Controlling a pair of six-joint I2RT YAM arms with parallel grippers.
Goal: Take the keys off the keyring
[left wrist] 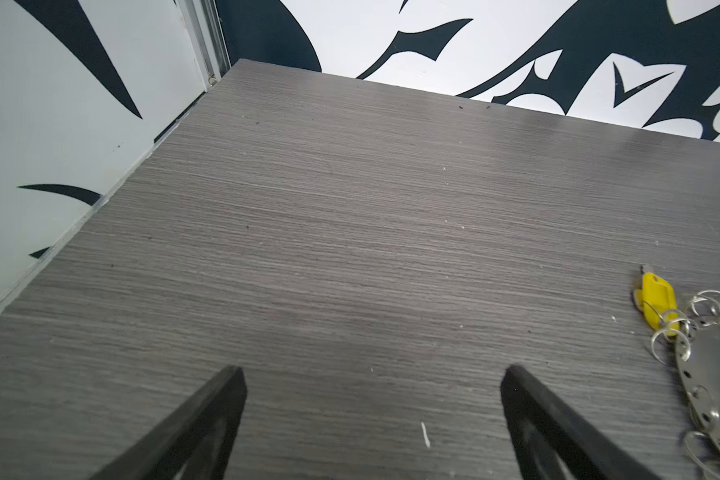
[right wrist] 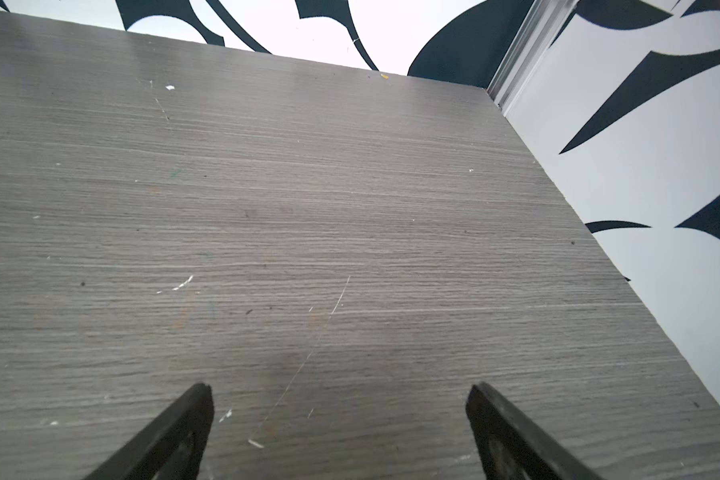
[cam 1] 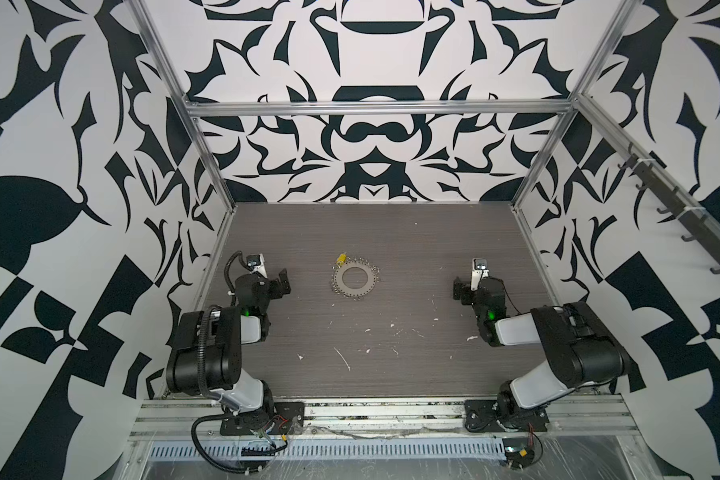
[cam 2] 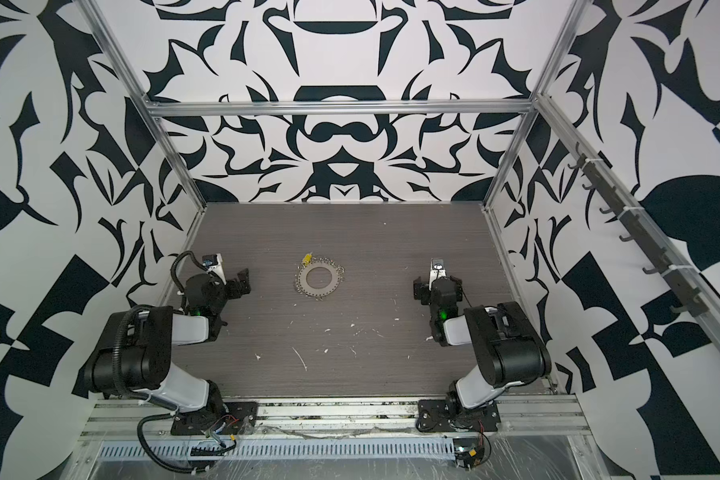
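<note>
The keyring (cam 1: 369, 283) (cam 2: 334, 282), a flat grey metal disc with a wide hole and small wire loops round its rim, lies flat mid-table in both top views. A yellow-headed key (cam 1: 341, 258) (cam 2: 307, 258) hangs off its far-left rim. In the left wrist view the key (left wrist: 656, 300) and an edge of the keyring (left wrist: 713, 374) show off to one side. My left gripper (cam 1: 282, 281) (left wrist: 373, 374) stands open and empty, left of the keyring and apart from it. Far to the right my right gripper (cam 1: 458, 289) (right wrist: 339, 392) is open over bare table.
The grey wood-grain table (cam 1: 391, 332) carries small white specks and scratches near the front. Patterned walls with aluminium posts (cam 1: 208, 149) close in the left, back and right. A metal rail (cam 1: 383, 409) runs along the front edge between the arm bases.
</note>
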